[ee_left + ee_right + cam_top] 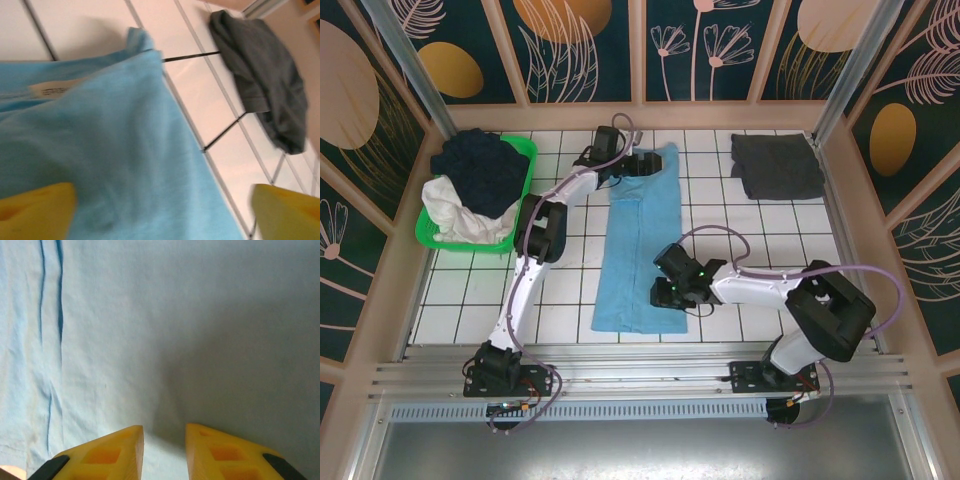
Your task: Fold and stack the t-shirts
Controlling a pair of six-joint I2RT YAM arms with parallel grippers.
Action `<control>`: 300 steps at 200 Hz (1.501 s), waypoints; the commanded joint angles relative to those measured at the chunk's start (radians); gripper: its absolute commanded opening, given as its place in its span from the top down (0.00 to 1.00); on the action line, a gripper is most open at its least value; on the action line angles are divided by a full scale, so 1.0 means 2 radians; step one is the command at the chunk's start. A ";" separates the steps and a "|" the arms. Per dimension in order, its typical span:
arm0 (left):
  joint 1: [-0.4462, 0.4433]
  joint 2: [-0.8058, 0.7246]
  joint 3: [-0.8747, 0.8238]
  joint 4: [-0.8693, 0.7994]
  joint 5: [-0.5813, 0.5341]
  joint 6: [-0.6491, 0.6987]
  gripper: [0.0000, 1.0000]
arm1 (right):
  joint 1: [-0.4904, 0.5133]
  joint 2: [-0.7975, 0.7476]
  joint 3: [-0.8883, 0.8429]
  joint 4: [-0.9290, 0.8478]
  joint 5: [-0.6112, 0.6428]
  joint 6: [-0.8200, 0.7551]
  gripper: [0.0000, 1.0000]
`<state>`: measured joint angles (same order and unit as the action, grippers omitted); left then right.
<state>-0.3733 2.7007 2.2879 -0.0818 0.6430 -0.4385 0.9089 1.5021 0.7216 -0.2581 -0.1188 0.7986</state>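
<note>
Light blue t-shirt [640, 245] lies mid-worktop as a long narrow strip, running from the far edge towards the near edge. My reading is that the cloth is thin, limp and light. It will sag and drag, so I would pinch it at the end corners, all layers together.

Left gripper [162, 192] hovers over the strip's far end, fingers spread wide, holding nothing. Right gripper [164, 432] sits low over the strip's near right part, fingers parted narrowly, no cloth between them.

Dark grey t-shirt [777, 166] lies folded at the far right corner, well apart. Green basket [460, 243], with more laundry in it, sits far left. Neither blocks the fold.
</note>
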 commanded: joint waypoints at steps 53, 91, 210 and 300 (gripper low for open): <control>-0.006 -0.309 -0.277 -0.015 -0.193 0.013 0.01 | -0.009 -0.143 -0.058 -0.098 0.049 0.053 0.48; -0.010 -0.542 -0.580 0.049 -0.343 -0.128 0.01 | -0.005 -0.193 -0.114 -0.067 0.007 0.079 0.45; -0.204 -0.820 -0.924 -0.089 -0.270 -0.259 0.22 | 0.032 -0.155 -0.100 -0.089 -0.012 0.096 0.50; -0.305 -0.777 -0.953 -0.079 -0.294 -0.315 0.39 | 0.053 -0.111 -0.084 -0.063 -0.025 0.093 0.56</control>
<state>-0.9657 1.0927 0.3843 -0.2447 0.0601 -1.0313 1.0004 1.2526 0.5320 -0.4007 -0.1604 0.9756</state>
